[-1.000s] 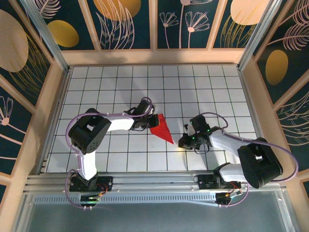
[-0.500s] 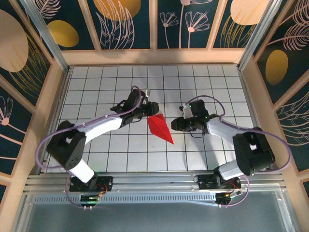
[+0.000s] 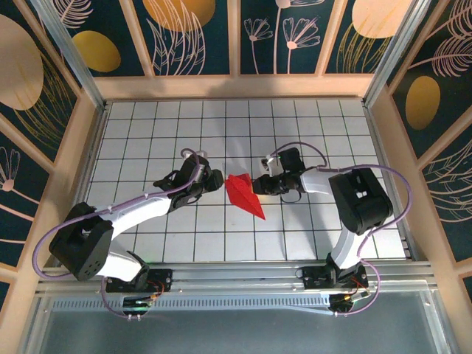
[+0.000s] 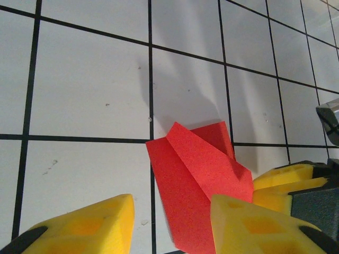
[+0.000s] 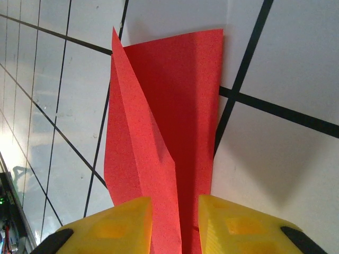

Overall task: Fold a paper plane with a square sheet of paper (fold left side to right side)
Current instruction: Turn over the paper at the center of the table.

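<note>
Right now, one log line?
paper plane flat on table | left gripper open at its left side | right gripper straddling raised fold, grip unclear

Robot lab cell: gridded white table (image 3: 147,133), patterned panel walls (image 3: 192,37), aluminium rails (image 3: 243,274).

You get bright, even overhead light on the white table (image 3: 147,133), with only faint, soft shadows in the top view. In the left wrist view, the red paper (image 4: 196,174) throws a pale grey shadow toward the upper frame, and the yellow pads (image 4: 90,227) along the bottom edge look soft. The right wrist view has washed-out glare at lower left and a broad shadow right of the paper.
</note>
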`<control>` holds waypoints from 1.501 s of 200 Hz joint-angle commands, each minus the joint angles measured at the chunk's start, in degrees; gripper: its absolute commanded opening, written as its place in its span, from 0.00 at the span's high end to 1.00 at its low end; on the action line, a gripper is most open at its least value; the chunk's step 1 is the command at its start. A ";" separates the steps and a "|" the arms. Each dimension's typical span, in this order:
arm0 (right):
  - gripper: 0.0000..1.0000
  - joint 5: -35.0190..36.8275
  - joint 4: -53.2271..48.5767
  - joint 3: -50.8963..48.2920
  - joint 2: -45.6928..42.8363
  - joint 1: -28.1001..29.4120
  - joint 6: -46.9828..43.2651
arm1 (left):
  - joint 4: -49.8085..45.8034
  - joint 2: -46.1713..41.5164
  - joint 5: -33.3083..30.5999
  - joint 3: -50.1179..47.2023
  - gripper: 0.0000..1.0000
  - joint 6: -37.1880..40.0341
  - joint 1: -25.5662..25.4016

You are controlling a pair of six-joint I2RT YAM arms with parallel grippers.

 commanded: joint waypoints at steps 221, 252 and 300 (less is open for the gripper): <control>1.00 -21.23 45.34 -11.94 -31.99 -6.59 30.71 | 43.39 -18.35 24.53 -8.63 0.26 -10.95 1.45; 1.00 -22.63 46.69 -10.86 -31.16 -5.60 33.66 | 43.44 -14.52 27.23 -5.80 0.32 -10.77 0.99; 1.00 -22.80 47.03 -10.40 -30.31 -3.77 34.66 | 44.35 -10.71 29.03 -4.04 0.42 -10.62 -0.05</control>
